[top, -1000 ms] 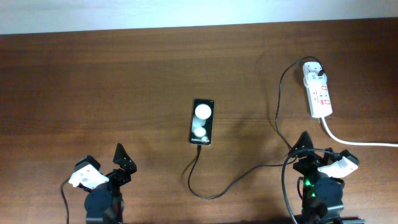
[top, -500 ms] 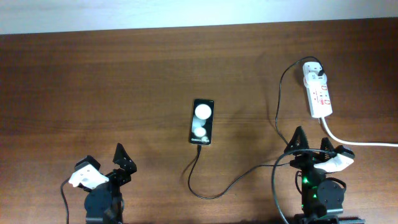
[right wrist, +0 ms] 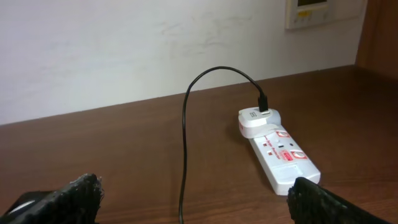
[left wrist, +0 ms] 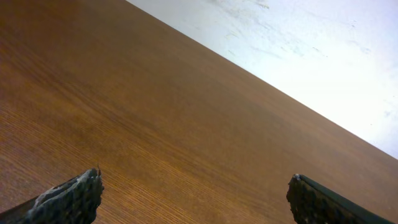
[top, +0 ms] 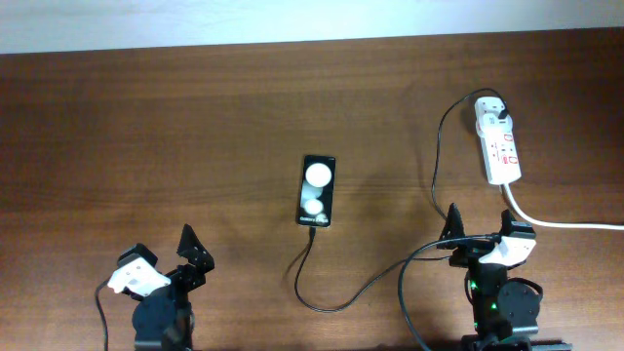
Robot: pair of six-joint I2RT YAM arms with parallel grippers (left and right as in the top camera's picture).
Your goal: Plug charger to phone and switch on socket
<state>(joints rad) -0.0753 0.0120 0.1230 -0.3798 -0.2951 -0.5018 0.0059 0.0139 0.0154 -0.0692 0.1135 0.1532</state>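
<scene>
In the overhead view the black phone (top: 317,190) lies flat at mid-table, two white spots showing. The thin black charger cable (top: 336,304) meets the phone's near end, loops right and runs up to the white adapter (top: 490,110), seated in the far end of the white socket strip (top: 502,154). My right gripper (top: 481,231) is open and empty, near the strip's close end. The right wrist view shows the strip (right wrist: 285,158), adapter (right wrist: 257,122) and cable (right wrist: 184,130) ahead of its open jaws (right wrist: 196,193). My left gripper (top: 164,252) is open and empty at front left, over bare wood (left wrist: 196,190).
The strip's thick white cord (top: 570,224) runs off the right edge, just right of my right gripper. The table's far edge meets a white wall (right wrist: 124,50). A white wall plate (right wrist: 314,12) hangs above the far right corner.
My right gripper has turned and shifted left, its fingers now spread toward the socket strip. The left arm, phone and cable have not moved.
</scene>
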